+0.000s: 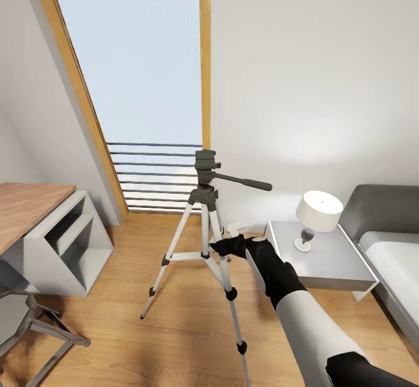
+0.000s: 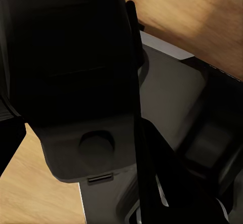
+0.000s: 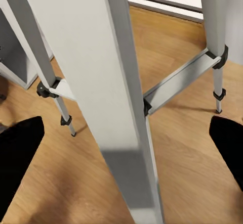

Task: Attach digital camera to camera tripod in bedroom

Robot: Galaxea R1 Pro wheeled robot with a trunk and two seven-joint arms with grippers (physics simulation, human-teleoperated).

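Wood floor (image 1: 174,329) nearest, right gripper (image 1: 220,246) spread around a leg of the camera tripod (image 1: 205,201) mid-room, grey nightstand (image 1: 331,262) with lamp (image 1: 317,211) beside, window (image 1: 139,84) and white wall (image 1: 314,73) behind; left gripper state unreadable, dark shapes block it.

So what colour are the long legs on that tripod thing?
Silvery white, with black joints and feet. The camera tripod legs show best in the right wrist view.
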